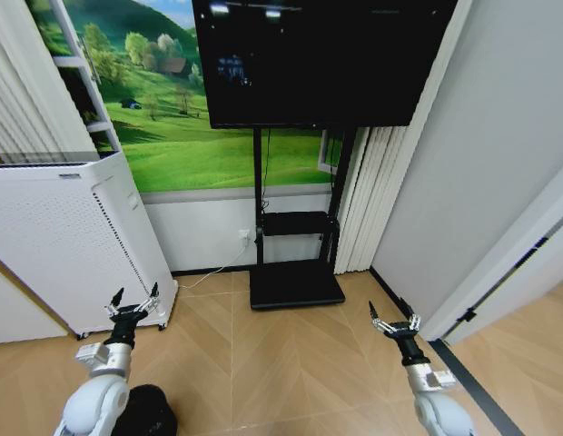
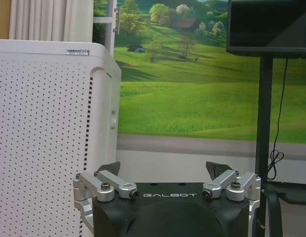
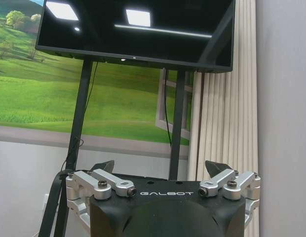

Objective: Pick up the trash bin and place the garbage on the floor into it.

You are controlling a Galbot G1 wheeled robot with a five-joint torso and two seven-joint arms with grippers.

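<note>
The trash bin [image 1: 147,414], black and round, stands on the floor at the bottom left of the head view, partly behind my left arm. The garbage is out of view. My left gripper [image 1: 136,296] is raised above and just beyond the bin, open, holding nothing, and it points at the white appliance; the left wrist view shows the same open left gripper [image 2: 164,169]. My right gripper [image 1: 394,319] hangs open and empty over the floor at the lower right. In the right wrist view the right gripper [image 3: 160,167] faces the TV stand.
A tall white perforated appliance [image 1: 64,245] on casters stands close to the left. A big TV [image 1: 318,54] on a black stand with a flat base [image 1: 295,283] is ahead. A grey wall [image 1: 472,182] closes the right. Bare wood floor [image 1: 281,363] lies between my arms.
</note>
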